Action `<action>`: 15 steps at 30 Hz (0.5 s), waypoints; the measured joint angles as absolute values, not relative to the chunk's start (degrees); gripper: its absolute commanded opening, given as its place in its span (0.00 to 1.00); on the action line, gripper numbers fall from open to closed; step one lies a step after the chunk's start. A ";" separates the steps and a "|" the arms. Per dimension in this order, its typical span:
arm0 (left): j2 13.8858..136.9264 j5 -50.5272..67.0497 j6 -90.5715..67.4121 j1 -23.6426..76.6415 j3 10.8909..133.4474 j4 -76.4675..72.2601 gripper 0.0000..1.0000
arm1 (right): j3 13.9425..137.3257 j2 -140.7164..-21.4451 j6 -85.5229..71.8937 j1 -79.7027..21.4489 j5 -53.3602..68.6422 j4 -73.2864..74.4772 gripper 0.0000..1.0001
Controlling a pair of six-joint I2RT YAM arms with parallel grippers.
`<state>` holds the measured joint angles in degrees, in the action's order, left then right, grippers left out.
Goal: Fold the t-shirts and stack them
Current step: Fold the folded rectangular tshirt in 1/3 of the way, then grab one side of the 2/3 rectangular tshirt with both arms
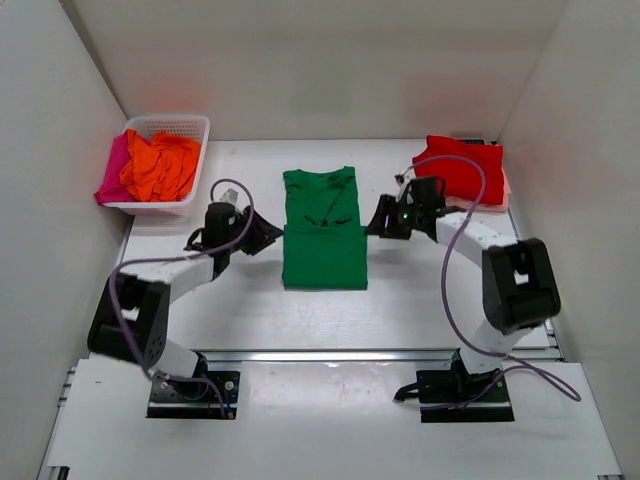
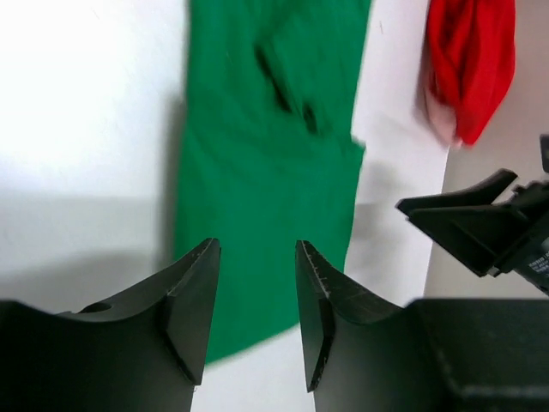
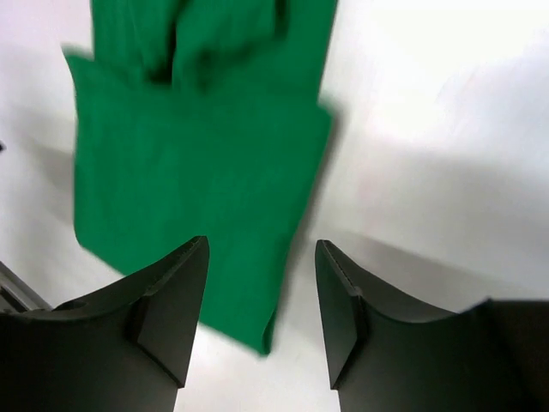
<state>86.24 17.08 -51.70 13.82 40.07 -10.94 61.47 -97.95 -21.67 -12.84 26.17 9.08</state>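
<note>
A bright green t-shirt (image 1: 322, 240) lies partly folded on the table's middle, its near half doubled into a rectangle. It also shows in the left wrist view (image 2: 266, 172) and the right wrist view (image 3: 197, 163). My left gripper (image 1: 268, 236) is open and empty just left of it. My right gripper (image 1: 378, 220) is open and empty just right of it. A folded red t-shirt (image 1: 462, 170) lies at the back right, over something pale pink. Orange (image 1: 160, 165) and magenta-pink (image 1: 112, 175) t-shirts sit crumpled in the basket.
A white lattice basket (image 1: 170, 125) stands at the back left. White walls close in the table on three sides. The right gripper's fingers (image 2: 467, 219) show in the left wrist view.
</note>
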 measured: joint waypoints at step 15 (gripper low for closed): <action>76.49 2.02 -50.54 27.20 26.00 -3.42 0.60 | 35.59 -80.18 -36.71 -27.62 11.11 7.97 0.52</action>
<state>76.49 2.02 -50.54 27.20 26.00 -3.42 35.59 -80.18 -36.71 -27.62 11.11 7.97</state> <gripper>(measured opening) 0.607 0.531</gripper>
